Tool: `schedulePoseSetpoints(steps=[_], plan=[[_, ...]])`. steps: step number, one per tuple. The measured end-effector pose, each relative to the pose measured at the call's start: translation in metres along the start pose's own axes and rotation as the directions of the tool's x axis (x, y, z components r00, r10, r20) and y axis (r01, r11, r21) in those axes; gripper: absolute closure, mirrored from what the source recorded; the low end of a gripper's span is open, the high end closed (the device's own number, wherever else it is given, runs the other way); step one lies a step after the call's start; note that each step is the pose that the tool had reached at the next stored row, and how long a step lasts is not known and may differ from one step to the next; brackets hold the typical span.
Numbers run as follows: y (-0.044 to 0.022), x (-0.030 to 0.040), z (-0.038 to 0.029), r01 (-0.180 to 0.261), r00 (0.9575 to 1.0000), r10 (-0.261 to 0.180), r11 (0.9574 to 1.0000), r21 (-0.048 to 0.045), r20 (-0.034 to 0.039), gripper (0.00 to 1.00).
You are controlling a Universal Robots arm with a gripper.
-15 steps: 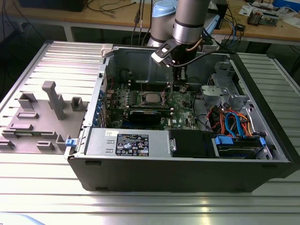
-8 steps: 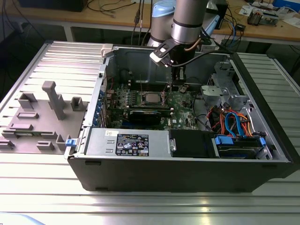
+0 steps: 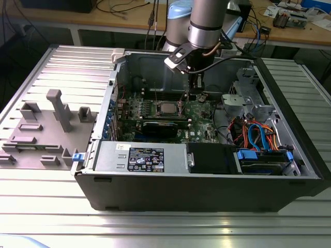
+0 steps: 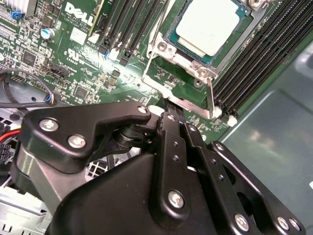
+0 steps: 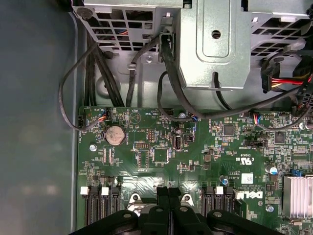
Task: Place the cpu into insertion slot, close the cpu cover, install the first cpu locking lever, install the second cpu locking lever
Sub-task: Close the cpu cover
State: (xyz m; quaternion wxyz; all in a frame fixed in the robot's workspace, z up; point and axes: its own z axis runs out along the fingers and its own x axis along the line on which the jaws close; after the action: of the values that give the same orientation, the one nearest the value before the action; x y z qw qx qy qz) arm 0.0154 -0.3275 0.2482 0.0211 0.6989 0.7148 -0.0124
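The cpu (image 3: pixel 166 108) lies flat in the insertion slot (image 4: pixel 200 72) on the green motherboard; its silver top (image 4: pixel 212 24) is uncovered. The cpu cover (image 4: pixel 159 88), a silver frame with a square window, stands tilted up at the socket's edge between the cpu and my gripper. My gripper (image 3: pixel 196 97) hangs inside the case to the exterior view's right of the socket. Its black fingers (image 4: pixel 168 127) are shut together, and the gripper (image 4: pixel 171 110) has its tips at the cover's outer edge. A thin locking lever (image 4: pixel 210 95) sticks up beside the cover. The gripper (image 5: pixel 168 191) also appears over the board in the first wrist view.
Black memory slots (image 4: pixel 264 54) flank the socket. A long black graphics card (image 3: pixel 163 126) lies in front of it, then the power supply (image 3: pixel 139 157). A drive cage with blue and orange cables (image 3: pixel 258 139) fills the exterior view's right. Grey fixtures (image 3: pixel 46 129) stand outside the case.
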Motion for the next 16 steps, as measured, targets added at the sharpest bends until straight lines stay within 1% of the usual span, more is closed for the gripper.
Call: schedulePoseSetpoints(steps=[8, 10, 16], plan=[[-0.0013, 0.0, 0.0001, 0.0, 1.0, 0.0, 1.0, 0.0, 0.0, 0.89], [-0.0057, 0.0001, 0.0001, 0.0, 1.0, 0.0, 1.0, 0.0001, 0.0, 0.89], [-0.0067, 0.0002, 0.0001, 0.0, 1.0, 0.0, 1.0, 0.0001, 0.0, 0.89]])
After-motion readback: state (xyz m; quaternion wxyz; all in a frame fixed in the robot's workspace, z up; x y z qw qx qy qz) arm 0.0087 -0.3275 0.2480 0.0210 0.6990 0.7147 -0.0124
